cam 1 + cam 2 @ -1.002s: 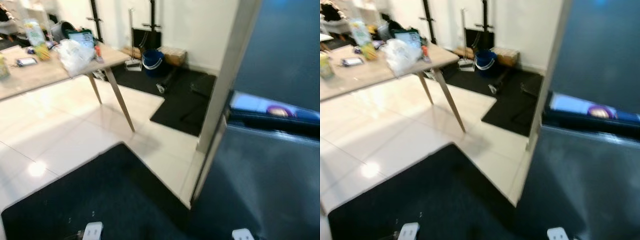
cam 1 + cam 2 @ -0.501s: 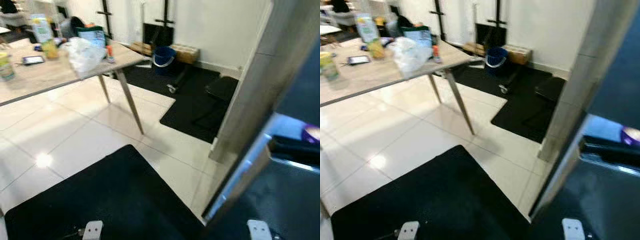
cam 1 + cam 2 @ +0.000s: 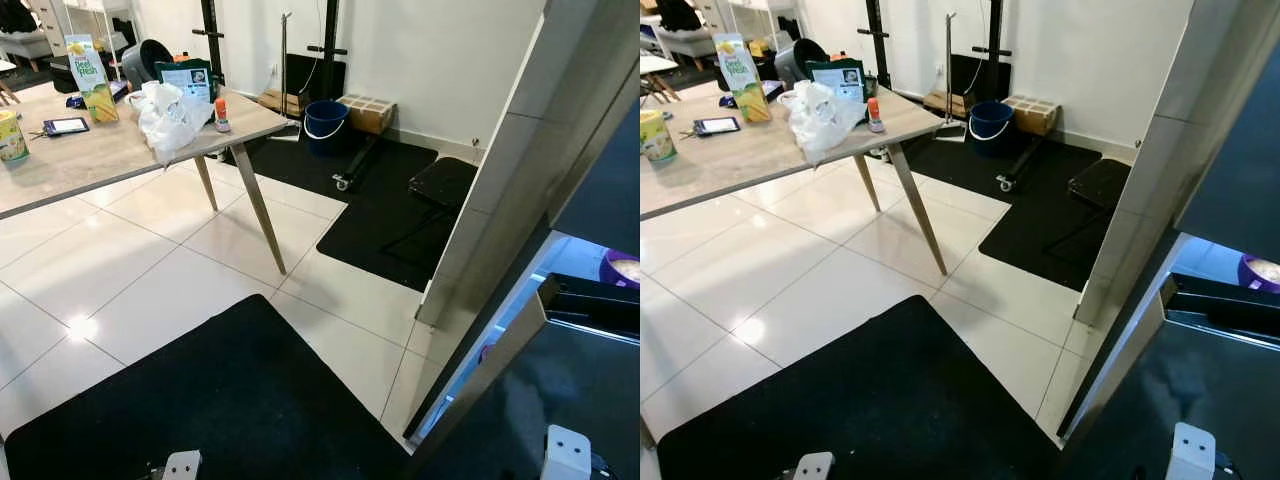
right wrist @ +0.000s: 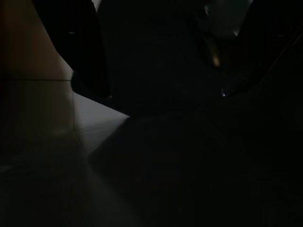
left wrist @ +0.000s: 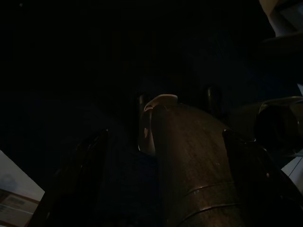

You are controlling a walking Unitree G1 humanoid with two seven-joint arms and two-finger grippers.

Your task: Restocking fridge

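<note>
The fridge [image 3: 560, 150] stands at the right, its grey side panel facing me. Its door [image 3: 500, 360] is ajar, and a lit bluish shelf inside holds a purple bowl [image 3: 622, 268]. On the wooden table [image 3: 90, 160] at the far left are a juice carton [image 3: 90, 78], a white plastic bag [image 3: 170, 112], a small red-capped bottle [image 3: 221, 114] and a can [image 3: 11, 136]. Both arms hang low at the bottom edge. In the dark wrist views my left gripper [image 5: 164, 137] and right gripper [image 4: 158, 92] are open with nothing between their fingers.
A black mat [image 3: 230, 400] lies on the white tiles just before me. Another black mat [image 3: 380, 200] by the far wall carries a blue bucket [image 3: 325, 118], a cardboard box [image 3: 368, 112] and stand legs. The table's slanted leg [image 3: 260, 215] stands over the tiled floor.
The camera has moved and the blur has gone; the fridge now sits farther right in the picture and its open gap shows more. Both arms still hang low.
</note>
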